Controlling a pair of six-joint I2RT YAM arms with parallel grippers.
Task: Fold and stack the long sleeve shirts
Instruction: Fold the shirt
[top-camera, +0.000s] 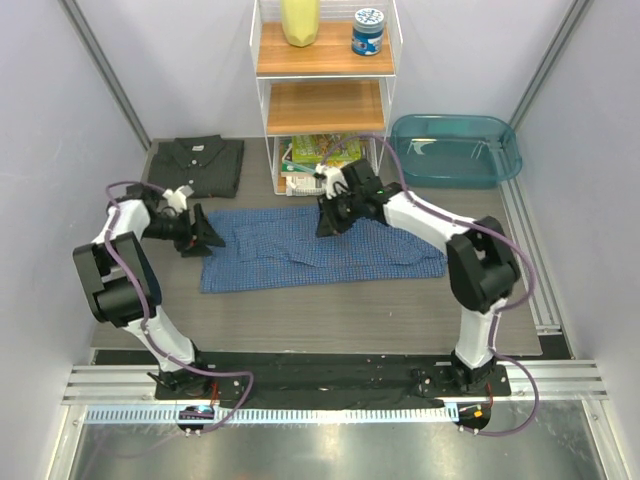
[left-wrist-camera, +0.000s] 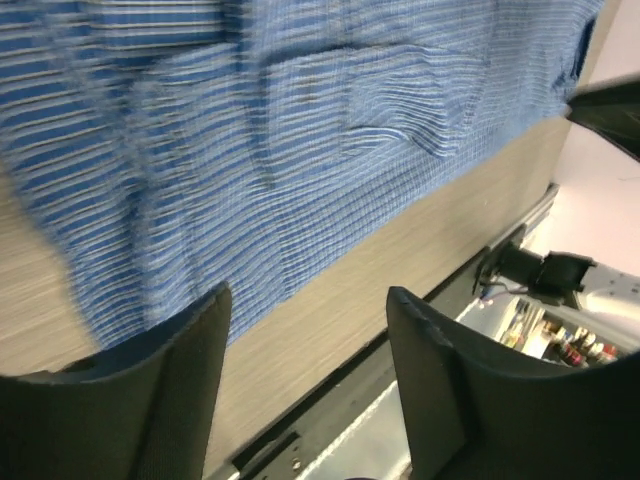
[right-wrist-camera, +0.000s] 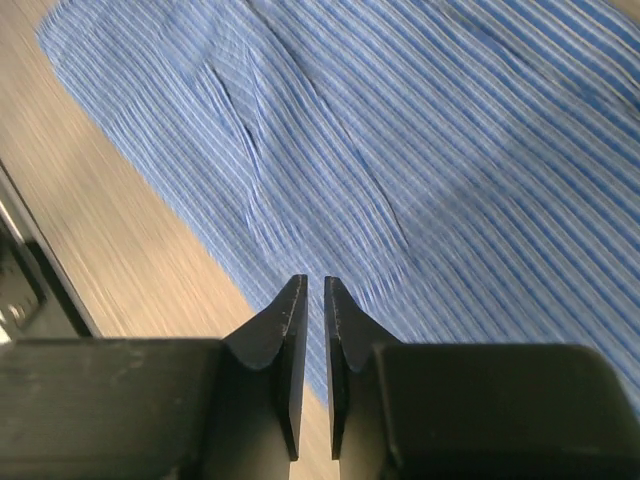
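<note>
Top external alone shows charcoal shirt (top-camera: 197, 165); both wrists see blue shirt (right-wrist-camera: 450, 150)

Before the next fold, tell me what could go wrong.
1. The right claw hangs nearly shut over the blue checked shirt, holding nothing; it may skid across cloth instead of pinching.
2. Ridges crease the shirt's middle; folding over them could leave a lumpy, lopsided bundle.

Two shirts: one blue checked shirt (top-camera: 300, 262), one dark grey shirt (top-camera: 200, 165). One teal tub (top-camera: 450, 118), one shelf rack (top-camera: 325, 105), one yellow bottle (top-camera: 300, 20), one blue jar (top-camera: 368, 32), one desk (top-camera: 350, 310).
</note>
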